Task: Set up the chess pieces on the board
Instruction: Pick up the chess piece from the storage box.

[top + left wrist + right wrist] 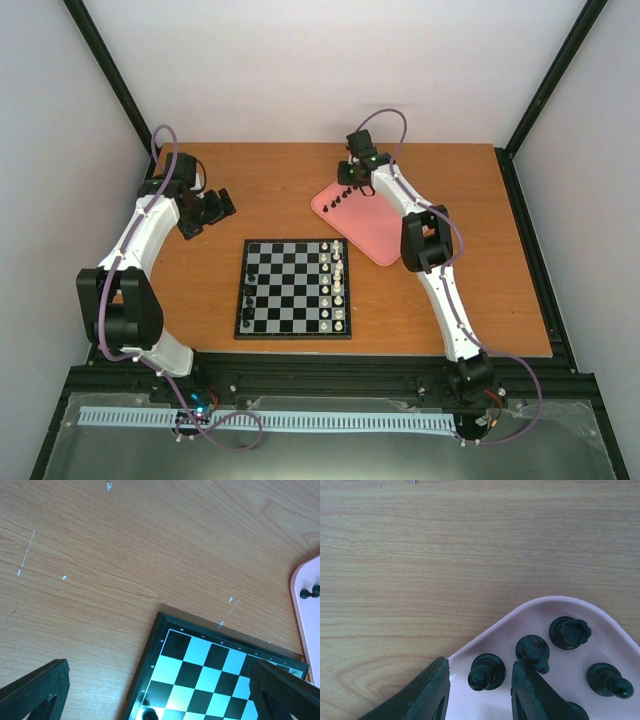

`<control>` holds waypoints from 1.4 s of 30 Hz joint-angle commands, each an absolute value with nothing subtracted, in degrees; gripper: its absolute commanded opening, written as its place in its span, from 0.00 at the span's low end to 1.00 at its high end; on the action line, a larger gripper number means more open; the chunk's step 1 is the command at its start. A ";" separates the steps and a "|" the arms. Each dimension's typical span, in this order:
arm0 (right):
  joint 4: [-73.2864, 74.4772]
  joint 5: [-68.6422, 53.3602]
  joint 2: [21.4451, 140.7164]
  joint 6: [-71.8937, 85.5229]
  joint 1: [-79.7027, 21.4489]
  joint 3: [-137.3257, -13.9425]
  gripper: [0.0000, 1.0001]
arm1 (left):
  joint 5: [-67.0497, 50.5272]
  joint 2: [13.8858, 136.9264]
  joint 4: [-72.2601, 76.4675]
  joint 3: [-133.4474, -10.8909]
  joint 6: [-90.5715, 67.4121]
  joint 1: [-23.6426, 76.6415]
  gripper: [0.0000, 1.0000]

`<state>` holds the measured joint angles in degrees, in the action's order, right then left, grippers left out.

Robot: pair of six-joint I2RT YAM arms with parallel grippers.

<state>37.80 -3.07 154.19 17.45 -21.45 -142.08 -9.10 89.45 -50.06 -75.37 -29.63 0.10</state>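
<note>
Plain white walls [300, 60] surround a wooden table [270, 190] (black frame posts [105, 70] at corners).

The right gripper [481, 692] has its jaws apart on either side of one black chess piece [486, 671] at the pink tray [530, 611] corner. More black pieces [569, 632] sit to its right, and bare wooden tabletop [470, 545] lies beyond.

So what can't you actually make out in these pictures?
Top view: the black pieces on the pink tray are too small to tell by type, and the right end effector hides the tray's far corner.
Right wrist view: one piece is cut off by the bottom edge.
Left wrist view: most of the board runs past the bottom edge.
</note>
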 commanded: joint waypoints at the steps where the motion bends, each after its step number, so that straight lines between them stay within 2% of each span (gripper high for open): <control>1: 37.38 -1.94 155.04 18.04 -21.01 -143.46 0.41 | -9.73 89.19 -49.66 -75.77 -28.43 0.00 1.00; 12: 36.11 -1.88 155.36 18.00 -20.92 -143.80 0.40 | -9.89 89.37 -49.75 -75.85 -27.97 -0.04 1.00; 15: 35.67 -2.05 155.39 17.99 -20.91 -143.80 0.35 | -9.94 89.55 -49.67 -75.94 -27.95 0.00 1.00; 19: 34.75 -2.83 155.31 18.06 -20.92 -143.87 0.35 | -10.16 90.08 -49.63 -76.02 -27.92 -0.02 1.00; 23: 34.71 -2.97 155.24 18.08 -20.91 -143.93 0.28 | -10.51 90.35 -49.41 -75.94 -27.94 -0.05 1.00; 27: 35.36 -2.94 155.22 17.99 -20.92 -143.92 0.16 | -10.73 90.65 -49.26 -75.81 -27.95 -0.01 1.00; 35: 36.31 -2.58 154.42 17.29 -20.92 -143.79 0.05 | -10.72 90.53 -49.28 -75.75 -27.78 -0.05 1.00; 42: 39.62 -1.88 150.30 15.24 -20.92 -143.38 0.03 | -10.73 90.53 -48.80 -75.80 -28.06 -0.01 1.00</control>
